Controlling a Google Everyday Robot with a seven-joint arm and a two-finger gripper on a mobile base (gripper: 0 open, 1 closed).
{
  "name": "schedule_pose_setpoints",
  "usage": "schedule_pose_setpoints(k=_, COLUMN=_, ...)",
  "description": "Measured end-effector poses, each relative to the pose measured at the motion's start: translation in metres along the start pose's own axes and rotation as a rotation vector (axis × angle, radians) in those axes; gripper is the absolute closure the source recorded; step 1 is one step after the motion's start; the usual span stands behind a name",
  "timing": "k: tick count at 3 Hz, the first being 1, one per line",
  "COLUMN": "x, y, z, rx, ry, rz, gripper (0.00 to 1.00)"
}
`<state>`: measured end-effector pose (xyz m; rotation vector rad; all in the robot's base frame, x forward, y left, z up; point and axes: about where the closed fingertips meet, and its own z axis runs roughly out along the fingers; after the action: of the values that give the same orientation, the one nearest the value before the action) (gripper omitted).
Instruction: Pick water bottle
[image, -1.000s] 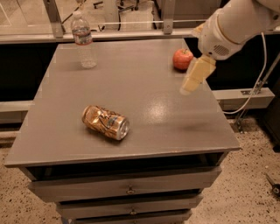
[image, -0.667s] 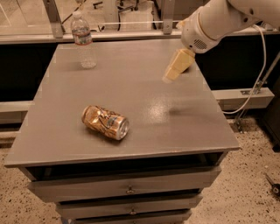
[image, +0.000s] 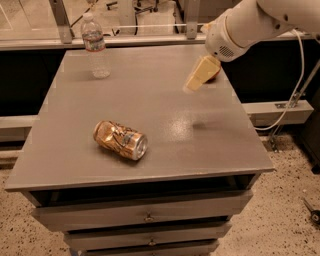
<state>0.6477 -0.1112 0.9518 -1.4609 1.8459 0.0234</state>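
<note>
- Change over the last sec: gripper went from the table's right edge leftward and a bit toward the back. It now hangs over the back-right part of the table, above the surface and not touching it.
- Most of that shift came early. Vs the frame just before this one, it's barely displaced, so the sweep looks slowed or paused.
- Gripper state: can't tell if spread or pressed together. You can see nothing held in it.
- Water bottle hasn't moved: upright, back-left corner, white cap on, well apart from the gripper.
- Can, crushed, lies on its side front-left of centre, same spot. It's off the straight line from gripper to bottle.
- Red round obj, prob. fruit, in plain view a sec ago, now mostly hidden behind the gripper; only an edge shows.
- Meaning for you: approach is underway but the grasp isn't started. Most of the table width is left to cross.
- Writing: bottle has a pale label band w/ red, text not legible. Can shows gold/orange print, no brand readable.
</note>
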Motion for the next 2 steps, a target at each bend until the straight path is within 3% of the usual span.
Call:
schedule_pose_setpoints(k=1, x=-0.011, y=-0.023, z=0.036, rx=0.045, ry=-0.058, rz=0.047, gripper=0.0)
schedule_pose_setpoints(k=2, x=-0.037, y=-0.058, z=0.092, rx=0.09, ry=-0.161, rz=0.104, gripper=0.0)
